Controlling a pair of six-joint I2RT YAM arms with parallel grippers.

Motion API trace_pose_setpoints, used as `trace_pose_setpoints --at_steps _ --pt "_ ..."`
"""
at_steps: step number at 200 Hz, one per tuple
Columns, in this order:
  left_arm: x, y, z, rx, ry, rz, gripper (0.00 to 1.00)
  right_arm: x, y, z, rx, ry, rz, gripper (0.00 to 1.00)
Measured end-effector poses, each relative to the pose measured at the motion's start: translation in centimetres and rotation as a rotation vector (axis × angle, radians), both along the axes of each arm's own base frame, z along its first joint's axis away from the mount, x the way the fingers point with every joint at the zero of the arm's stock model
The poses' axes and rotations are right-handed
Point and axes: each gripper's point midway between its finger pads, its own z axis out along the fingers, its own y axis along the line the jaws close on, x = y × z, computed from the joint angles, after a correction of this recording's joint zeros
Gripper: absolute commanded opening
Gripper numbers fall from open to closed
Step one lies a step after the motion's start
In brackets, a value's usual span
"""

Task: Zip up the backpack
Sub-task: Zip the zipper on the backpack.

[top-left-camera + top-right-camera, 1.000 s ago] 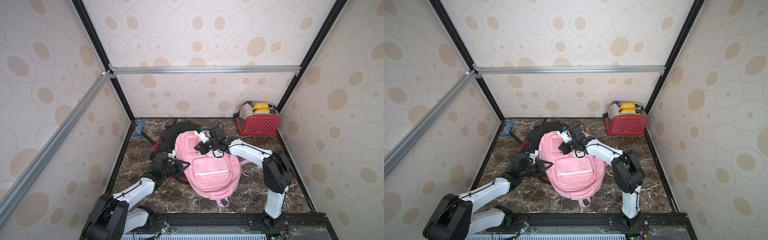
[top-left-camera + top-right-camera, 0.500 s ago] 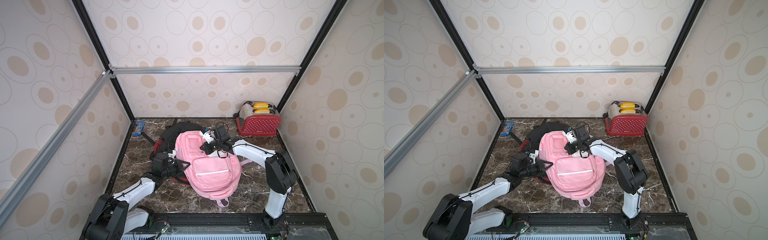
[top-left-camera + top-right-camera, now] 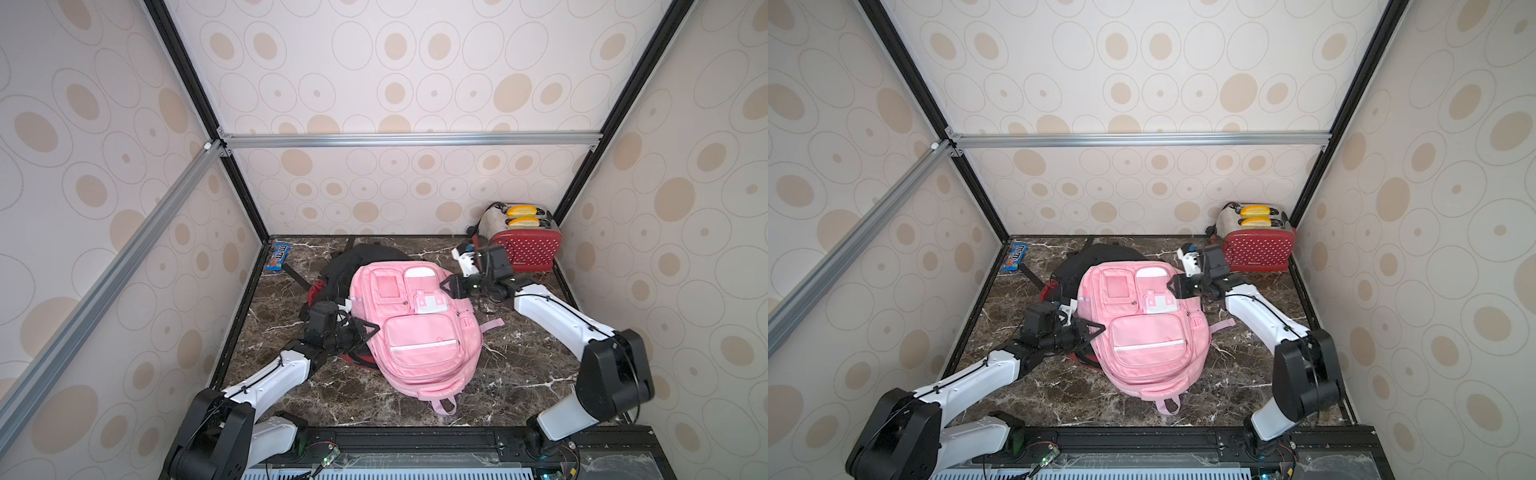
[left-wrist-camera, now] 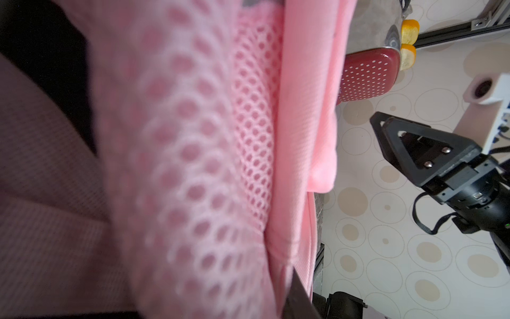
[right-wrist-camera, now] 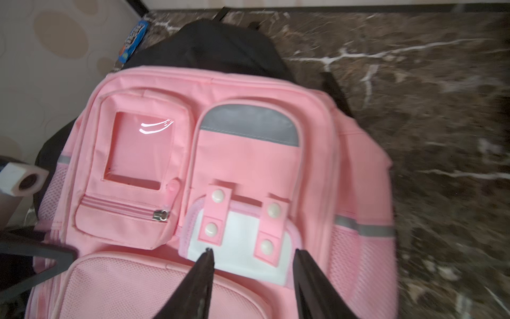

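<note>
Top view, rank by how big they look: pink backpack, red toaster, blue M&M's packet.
1. pink backpack
2. red toaster, clearly smaller, though farther from the camera
3. blue M&M's packet

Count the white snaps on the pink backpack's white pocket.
4 on the pink backpack, two per strap. On the strap beside the zippered pocket: first snap, second snap. On the other strap: third snap, fourth snap. Others may be hidden.

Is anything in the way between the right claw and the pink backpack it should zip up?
Nothing visible is. The right gripper is open beside the pink backpack, by its upper pockets, with only air between. The black bag lies under its far end, out of the path.
</note>
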Motion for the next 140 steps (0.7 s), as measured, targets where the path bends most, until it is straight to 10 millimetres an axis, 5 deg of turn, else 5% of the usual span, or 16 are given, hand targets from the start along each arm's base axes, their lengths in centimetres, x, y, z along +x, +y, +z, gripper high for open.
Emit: trace_pose_setpoints --at_steps 22,38,126,140 --pt "0.2 0.0 0.6 0.024 0.003 -0.008 0.0 1.1 -5.6 -1.1 0.041 0.028 -0.172 0.52" --pt "0.3 0.1 0.8 0.036 0.006 -0.01 0.0 2.0 -7.2 -3.0 0.045 0.087 -0.223 0.52" --pt "0.8 0.2 0.1 0.105 0.056 -0.031 0.0 5.4 -3.4 -11.6 0.205 0.33 -0.142 0.51" --pt "1.0 0.1 0.2 0.108 0.06 -0.039 0.0 5.4 -2.9 -12.2 0.234 0.353 -0.135 0.43"
